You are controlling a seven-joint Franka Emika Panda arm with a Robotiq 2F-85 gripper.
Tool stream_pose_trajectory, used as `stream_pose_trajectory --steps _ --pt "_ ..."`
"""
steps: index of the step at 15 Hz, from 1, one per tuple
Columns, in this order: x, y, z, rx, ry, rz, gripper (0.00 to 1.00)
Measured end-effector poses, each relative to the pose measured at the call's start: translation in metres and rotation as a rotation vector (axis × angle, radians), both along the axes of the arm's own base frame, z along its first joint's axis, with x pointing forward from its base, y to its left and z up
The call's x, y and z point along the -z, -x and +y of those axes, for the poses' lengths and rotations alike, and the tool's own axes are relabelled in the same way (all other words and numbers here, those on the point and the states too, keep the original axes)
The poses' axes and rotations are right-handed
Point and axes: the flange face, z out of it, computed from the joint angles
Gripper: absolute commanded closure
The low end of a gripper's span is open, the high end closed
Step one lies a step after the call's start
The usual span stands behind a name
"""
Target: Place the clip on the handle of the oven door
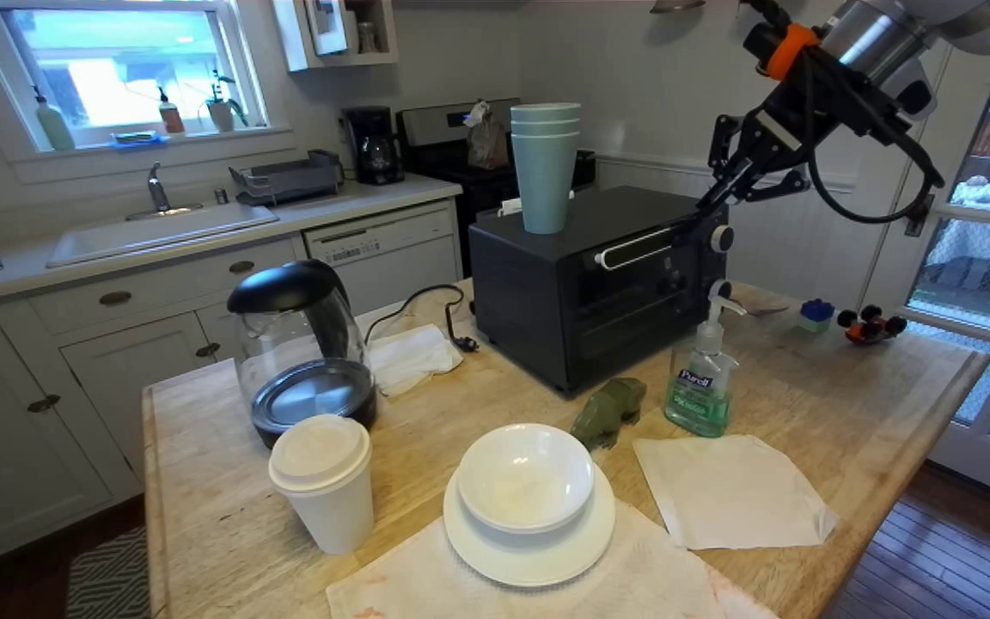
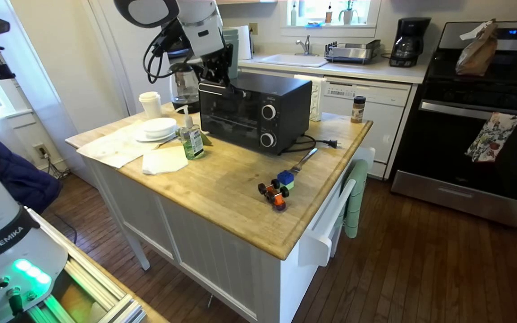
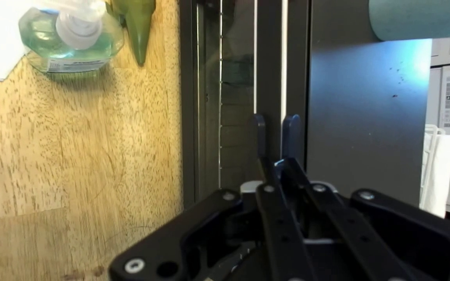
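Note:
The black toaster oven's dark glass oven door (image 1: 641, 314) is shut; it also shows in an exterior view (image 2: 229, 117). Its handle (image 1: 641, 242) is a thin pale bar along the top, also in the wrist view (image 3: 284, 58). My gripper (image 3: 276, 164) is at the handle's knob-side end and hides that part in both exterior views (image 1: 706, 205) (image 2: 231, 86). Its fingers are drawn close together on a dark, blue-black piece that appears to be the clip (image 3: 292, 134). The piece's rounded end overlaps the handle; whether it touches it I cannot tell.
Stacked pale green cups (image 1: 546, 172) stand on the oven top. A sanitizer bottle (image 1: 699, 391) and a green toy animal (image 1: 611, 411) stand before the door. Oven knobs (image 2: 268, 112) are beside the handle. A block (image 2: 286, 178) and toy car (image 2: 274, 194) lie on the table.

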Motion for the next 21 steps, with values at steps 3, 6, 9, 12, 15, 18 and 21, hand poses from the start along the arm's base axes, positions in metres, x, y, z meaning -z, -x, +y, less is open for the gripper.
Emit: stream_pose_trajectory --steps 3,6,9,12,15,18,21 --pt "0.000 -0.002 -0.001 0.003 -0.004 0.005 0.43" --pt "0.003 -0.004 0.000 0.002 -0.004 0.012 0.22" --pt "0.001 -0.004 -0.001 0.004 -0.003 0.009 0.02" --pt "-0.004 -0.002 -0.004 -0.006 0.007 -0.004 0.00" --pt "-0.010 -0.001 -0.009 -0.080 0.074 -0.017 0.00" --pt "-0.015 0.003 -0.015 -0.213 0.166 -0.019 0.00" --pt "-0.023 0.011 -0.023 -0.363 0.235 -0.023 0.00"
